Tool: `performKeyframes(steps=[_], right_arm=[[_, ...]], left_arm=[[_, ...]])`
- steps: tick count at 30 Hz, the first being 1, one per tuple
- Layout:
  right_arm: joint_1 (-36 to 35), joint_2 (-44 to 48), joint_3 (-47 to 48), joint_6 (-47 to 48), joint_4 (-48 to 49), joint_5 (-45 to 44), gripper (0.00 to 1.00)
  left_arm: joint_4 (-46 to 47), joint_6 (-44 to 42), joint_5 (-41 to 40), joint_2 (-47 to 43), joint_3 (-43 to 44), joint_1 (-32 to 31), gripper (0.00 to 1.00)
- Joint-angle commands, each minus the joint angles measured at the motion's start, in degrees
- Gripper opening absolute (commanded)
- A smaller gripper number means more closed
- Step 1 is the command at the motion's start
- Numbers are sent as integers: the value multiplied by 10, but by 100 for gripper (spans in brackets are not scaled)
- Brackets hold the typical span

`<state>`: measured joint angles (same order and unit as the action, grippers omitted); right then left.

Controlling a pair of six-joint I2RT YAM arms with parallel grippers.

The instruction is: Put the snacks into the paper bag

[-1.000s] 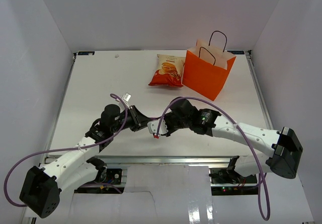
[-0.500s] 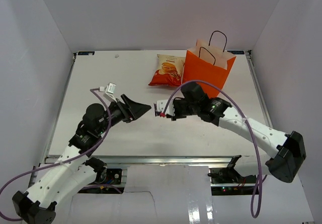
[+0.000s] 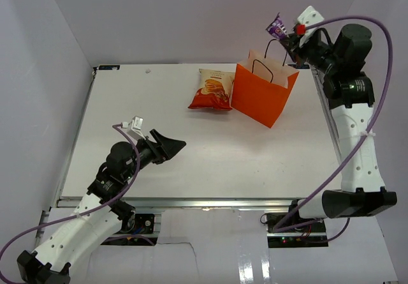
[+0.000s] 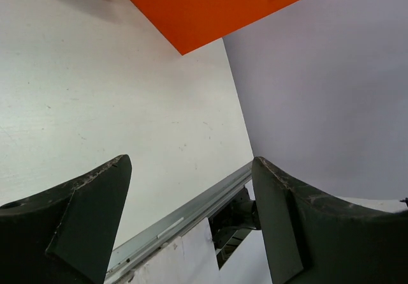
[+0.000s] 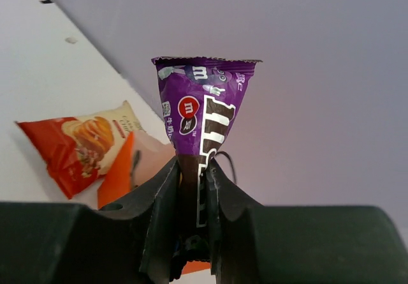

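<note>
Off the white desk point(image 3: 127, 105), the purple packet point(image 3: 276, 26) has been carried above the paper bag point(image 3: 258, 96), pinched by the right claw point(image 3: 289, 37). The left claw point(image 3: 172, 145) is now spread and empty.

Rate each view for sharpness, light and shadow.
Top external: even light, sharp, no harsh shadows. Left wrist: dark fingers underlit, table bright. Right wrist: purple packet sharp, chip bag behind slightly soft.

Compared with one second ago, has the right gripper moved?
Yes. The right gripper went from the near side of the paper bag up to its handles, its jaws holding the purple packet.
</note>
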<state>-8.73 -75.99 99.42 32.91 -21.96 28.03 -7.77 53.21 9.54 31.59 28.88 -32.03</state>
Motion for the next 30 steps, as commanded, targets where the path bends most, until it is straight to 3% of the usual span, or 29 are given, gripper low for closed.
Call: performKeyframes(steps=[1,12,13,17,19,26,30], right_arm=[[62,-66,45,-80,8,57,26],[80,-143,-8,-73,4,79,30],[80,-145,-12,-70,4,77,32],[81,-152,-17,-65,0,73,59],[80,-145,-16,-70,0,76,66],[147,-102,2,-161,-36,153,73],[186,-50,-40,-111,-137,243,78]], left_arm=[[17,9,9,-9,-1,-2,86],[16,20,17,-25,-31,-2,87],[17,22,18,-24,-33,-2,87],[24,21,21,-7,-34,-2,87],[34,15,25,6,-30,-2,88],[40,-39,-9,144,43,-1,90],[30,-106,-55,295,142,4,98]])
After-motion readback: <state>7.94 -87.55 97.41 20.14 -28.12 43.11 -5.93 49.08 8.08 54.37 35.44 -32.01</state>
